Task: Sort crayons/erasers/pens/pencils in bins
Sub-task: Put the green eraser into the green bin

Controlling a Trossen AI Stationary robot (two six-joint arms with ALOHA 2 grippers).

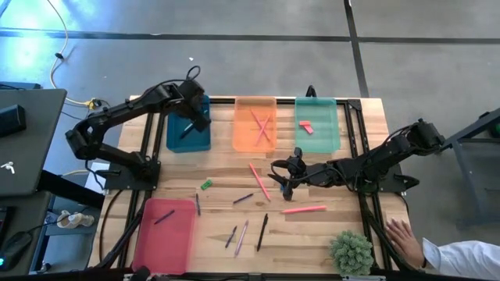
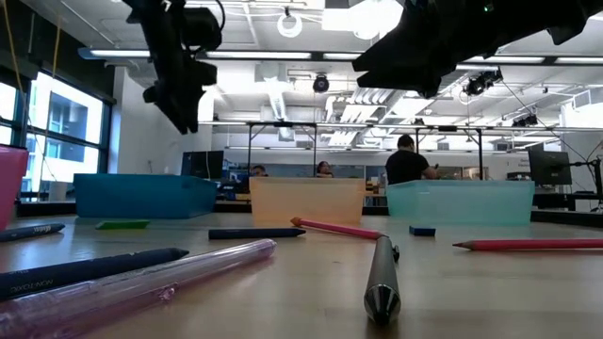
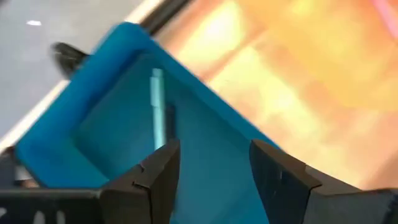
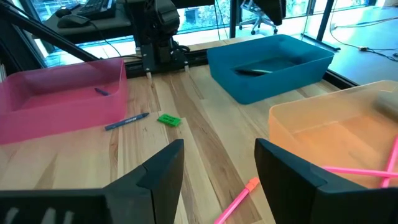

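Observation:
My left gripper [image 1: 198,117] hangs open and empty over the dark teal-blue bin [image 1: 187,129]. In the left wrist view its fingers [image 3: 214,168] stand above that bin [image 3: 81,137], where a dark pen [image 3: 160,115] lies on the floor. My right gripper [image 1: 281,178] is open and empty above the table's middle [image 4: 217,168], beside a pink pencil [image 1: 259,181]. The orange bin [image 1: 255,125] holds pink sticks. The mint-green bin [image 1: 316,125] holds two red erasers [image 1: 305,126]. The pink-red bin [image 1: 164,234] holds a blue stick. A green eraser [image 1: 206,185] lies on the table.
Several pens and pencils lie loose on the wood, among them a coral pencil [image 1: 305,209], a purple pen [image 1: 242,199] and a dark pen [image 1: 262,232]. A small blue block [image 2: 422,231] lies near the mint bin. A green plant [image 1: 351,251] and a person's hand [image 1: 402,238] are at the near right corner.

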